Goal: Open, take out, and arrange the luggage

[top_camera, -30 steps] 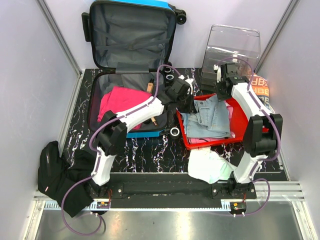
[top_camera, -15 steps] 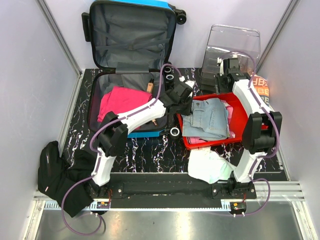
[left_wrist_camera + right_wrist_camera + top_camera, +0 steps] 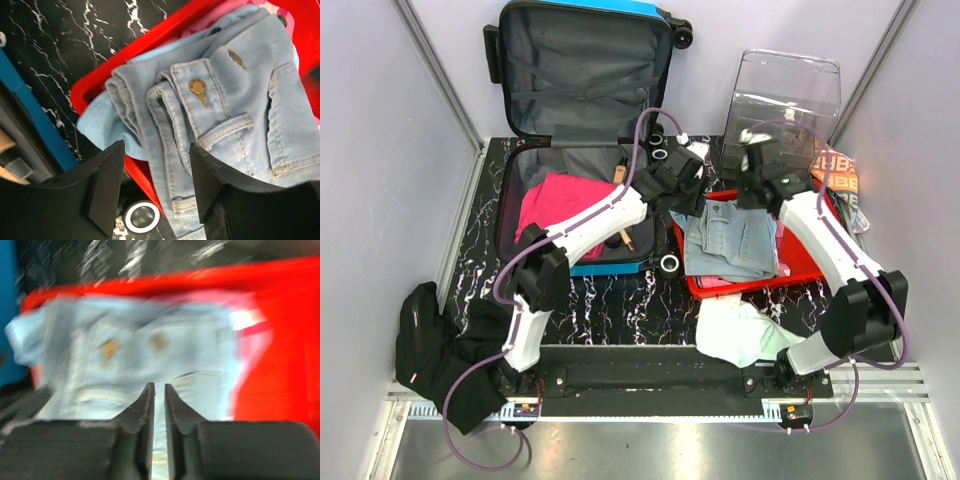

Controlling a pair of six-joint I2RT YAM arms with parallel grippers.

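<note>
The luggage (image 3: 585, 75), a bright blue suitcase, lies open at the back left, its grey-lined lid upright against the wall and a pink garment (image 3: 560, 200) in its base. Folded light blue jeans (image 3: 732, 238) lie in the red tray (image 3: 810, 255). My left gripper (image 3: 688, 185) hangs open over the tray's left edge; in the left wrist view the left gripper (image 3: 156, 150) has the jeans (image 3: 220, 100) below it and nothing between its fingers. My right gripper (image 3: 752, 185) hovers over the tray's far side. In the blurred right wrist view the right gripper (image 3: 159, 386) is almost shut and empty above the jeans (image 3: 140, 355).
A clear plastic drawer box (image 3: 790, 95) stands at the back right. A pale mint garment (image 3: 740, 330) lies in front of the tray, and black clothing (image 3: 430, 345) is heaped at the front left. A suitcase wheel (image 3: 669, 263) sits beside the tray's left edge.
My left gripper has opened over the jeans. The right arm has swung left from the drawer box to above the tray, its jaws opening and then closing again.
</note>
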